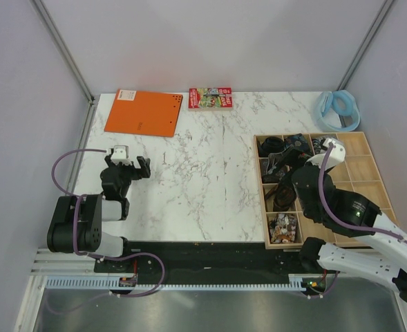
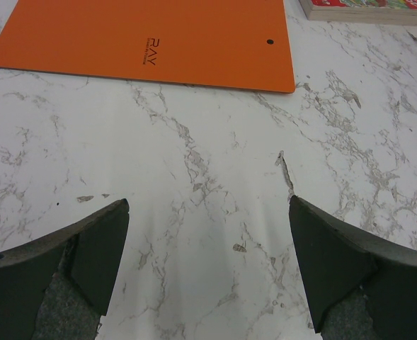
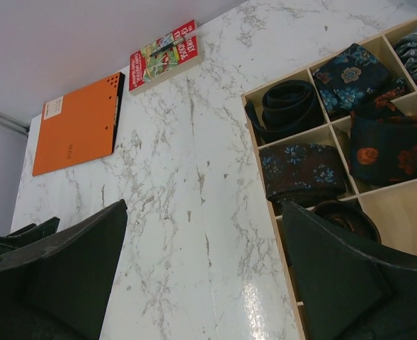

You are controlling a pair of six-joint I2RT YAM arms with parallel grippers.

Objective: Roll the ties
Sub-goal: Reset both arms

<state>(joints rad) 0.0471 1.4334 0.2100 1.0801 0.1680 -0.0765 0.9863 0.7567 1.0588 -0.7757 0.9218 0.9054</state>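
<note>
Several ties lie in a wooden compartment tray (image 1: pixel 366 185) at the right. In the right wrist view I see a black coiled tie (image 3: pixel 289 106), a blue floral tie (image 3: pixel 350 71), a dark tie with blue flowers (image 3: pixel 304 170) and the black tie with orange-red flowers (image 3: pixel 392 149), draped over a divider. My right gripper (image 3: pixel 204 262) is open and empty, raised over the tray's left side (image 1: pixel 318 160). My left gripper (image 1: pixel 128 168) is open and empty over bare marble at the left; the left wrist view (image 2: pixel 208 262) shows only table between its fingers.
An orange notebook (image 1: pixel 143 113) lies at the back left, with a red book (image 1: pixel 210 97) beside it. A pale blue ring (image 1: pixel 338 107) sits at the back right. The tray's right-hand compartments (image 3: pixel 399 219) are bare wood.
</note>
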